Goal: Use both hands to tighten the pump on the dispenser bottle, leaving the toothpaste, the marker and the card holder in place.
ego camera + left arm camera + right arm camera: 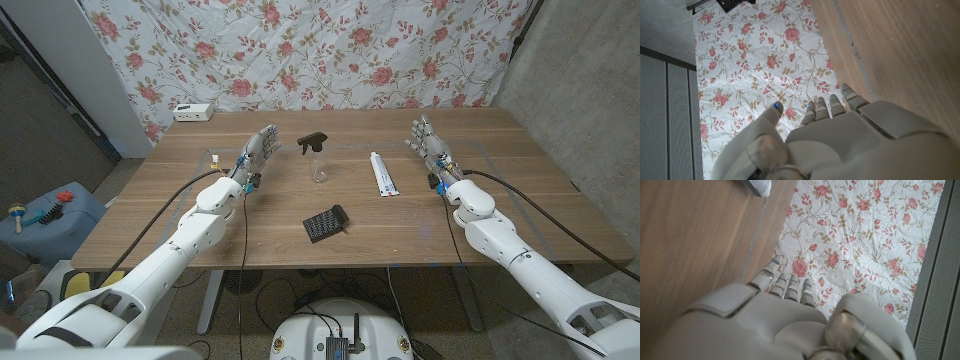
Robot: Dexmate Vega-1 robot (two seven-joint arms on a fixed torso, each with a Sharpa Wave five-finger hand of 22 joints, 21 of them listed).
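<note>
The clear dispenser bottle (318,168) with its black pump (312,141) stands upright at mid-table. My left hand (256,155) is a short way to its left, fingers stretched out and holding nothing. Off to the right, my right hand (430,146) also has its fingers extended and is empty. The white toothpaste tube (382,174) lies between the bottle and the right hand. A black card holder (325,223) sits nearer the front edge. The small marker (214,159) lies just left of my left hand. The wrist views look along the left hand (840,142) and the right hand (765,325).
A white box (193,112) sits at the table's (500,215) far left corner. A floral cloth (330,50) hangs behind the table. Beside the table on the left floor are a blue container (50,222) and toys.
</note>
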